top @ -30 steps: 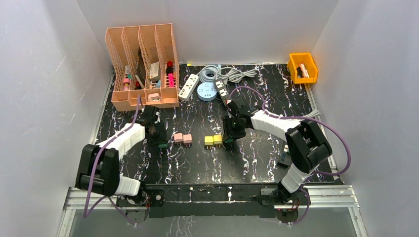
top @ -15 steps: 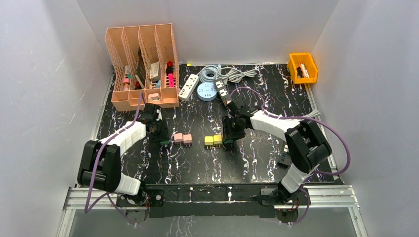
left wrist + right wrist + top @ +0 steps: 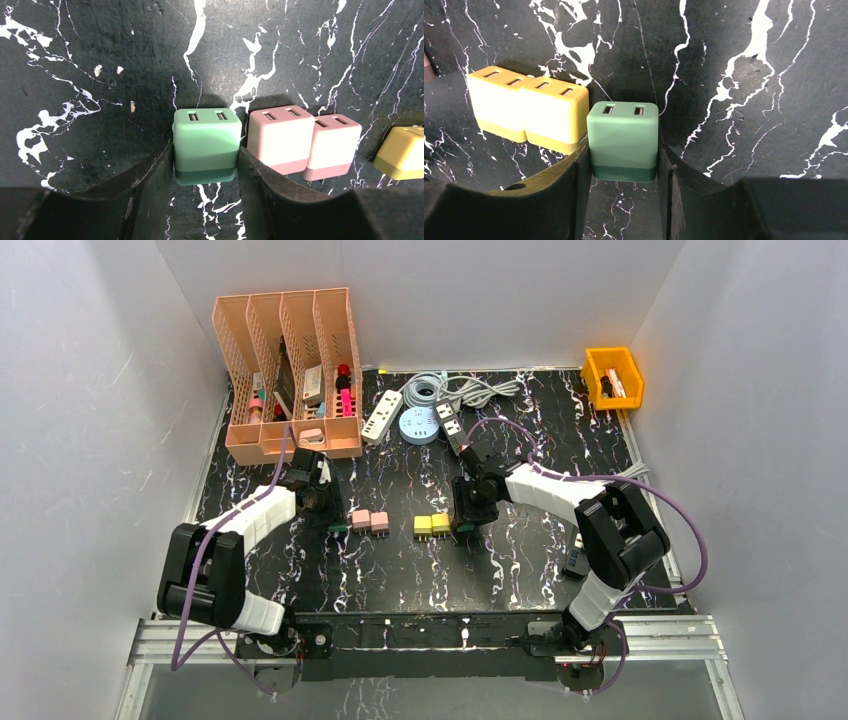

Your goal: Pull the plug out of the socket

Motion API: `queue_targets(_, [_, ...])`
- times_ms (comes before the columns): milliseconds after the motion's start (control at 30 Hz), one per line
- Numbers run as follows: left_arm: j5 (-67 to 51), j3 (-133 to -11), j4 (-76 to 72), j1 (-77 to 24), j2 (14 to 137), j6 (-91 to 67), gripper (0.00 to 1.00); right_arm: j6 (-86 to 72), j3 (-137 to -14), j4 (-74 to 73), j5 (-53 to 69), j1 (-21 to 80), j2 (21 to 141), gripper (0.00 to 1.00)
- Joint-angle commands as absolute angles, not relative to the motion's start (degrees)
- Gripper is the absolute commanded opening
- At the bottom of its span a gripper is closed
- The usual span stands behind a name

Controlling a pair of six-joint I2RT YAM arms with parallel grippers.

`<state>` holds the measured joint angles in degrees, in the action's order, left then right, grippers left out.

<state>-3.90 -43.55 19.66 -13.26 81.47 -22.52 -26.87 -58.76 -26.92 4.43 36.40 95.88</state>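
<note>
My left gripper point(image 3: 205, 160) is shut on a green plug point(image 3: 205, 137), its fingers pressed on both sides; the plug sits right beside two pink plugs point(image 3: 280, 137). In the top view this gripper point(image 3: 335, 523) is left of centre. My right gripper point(image 3: 624, 160) is shut on a second green plug point(image 3: 623, 135), which touches two yellow plugs point(image 3: 529, 107). In the top view it is point(image 3: 462, 523) right of centre. The sockets lie at the back: a white power strip point(image 3: 381, 416), a round blue socket point(image 3: 419, 426) and a grey strip point(image 3: 452, 425).
A pink file organiser point(image 3: 290, 375) stands at the back left. An orange bin point(image 3: 612, 376) sits at the back right. Coiled grey cables point(image 3: 470, 390) lie behind the sockets. A small dark object point(image 3: 577, 558) lies by the right arm.
My left gripper has moved right with its green plug, up against the pink plugs. The right gripper has hardly moved.
</note>
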Motion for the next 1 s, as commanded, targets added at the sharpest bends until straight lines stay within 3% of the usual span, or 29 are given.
queue_targets(0, [-4.66,-43.55,20.4,-13.14,82.04,-21.47,0.36,-27.97,-60.95,-27.59,1.75,36.56,95.97,0.46])
queue_targets(267, [-4.99,-42.89,21.03,-13.14,81.65,-20.34,0.38,-29.09,-60.58,-27.52,1.06,36.55,96.88,0.49])
queue_targets(433, [-5.54,-43.2,21.08,-13.12,81.29,-20.56,0.41,-29.02,-60.8,-27.49,1.17,36.56,96.78,0.57])
queue_targets(667, [-8.84,-44.16,21.4,-13.11,78.63,-19.2,0.55,-28.31,-61.57,-27.14,-0.43,36.54,95.38,0.68])
queue_targets(967, [-8.79,-46.36,23.28,-13.11,74.93,-19.34,0.59,-28.21,-62.53,-26.72,-1.05,36.52,92.95,0.69])
